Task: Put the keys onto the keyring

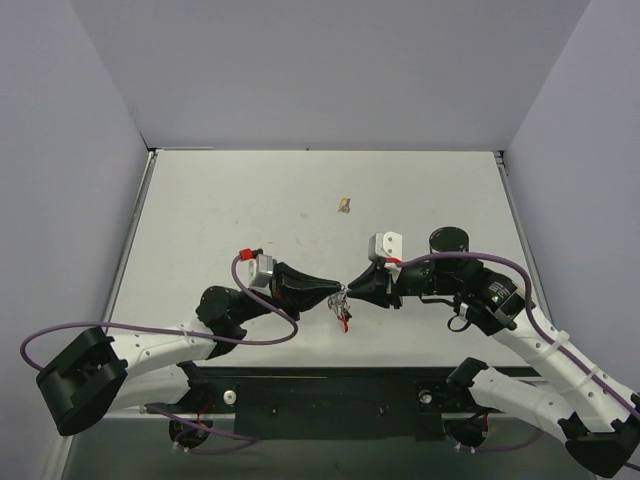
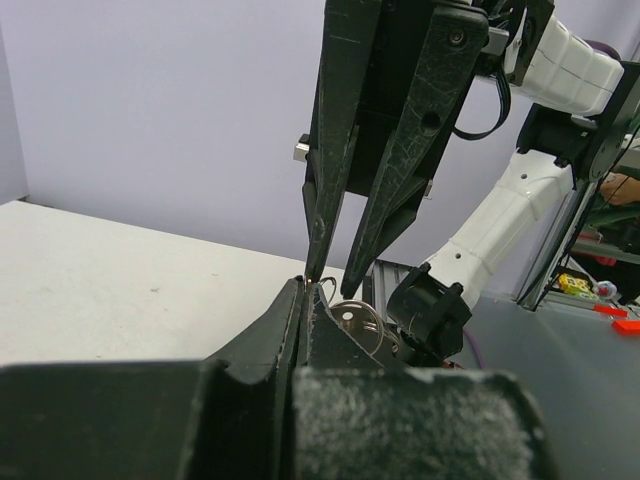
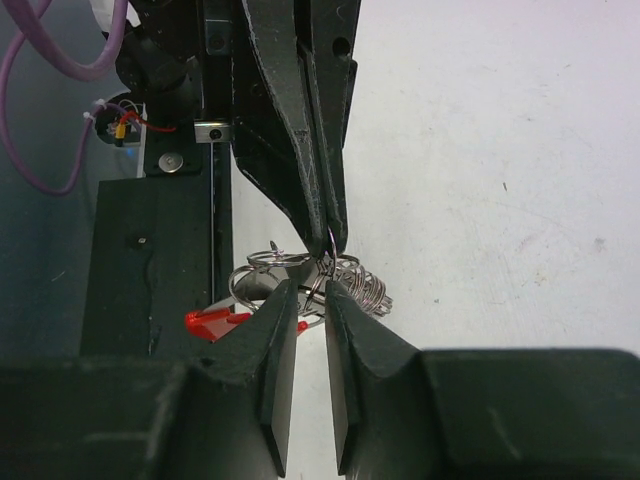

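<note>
Pinches the ring [image 3: 268,256] in the left tool [image 3: 330,240], tips pressed together. Sets the right tool [image 3: 305,300] tip to tip against it, fingers narrowly parted on either side of that ring. Shows the keys [image 3: 365,290] bunched with a red tag [image 3: 210,322] just beside both tools' tips, over the surface [image 3: 500,150].

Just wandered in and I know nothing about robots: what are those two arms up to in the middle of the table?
Both arms meet over the table, working on a small bunch of keys and wire rings with a red tag. The left gripper is pinched shut on one ring of the bunch and holds it. The right gripper faces it tip to tip, its jaws a little apart on either side of a ring. Whether any key is on the ring yet is too small to tell.
</note>
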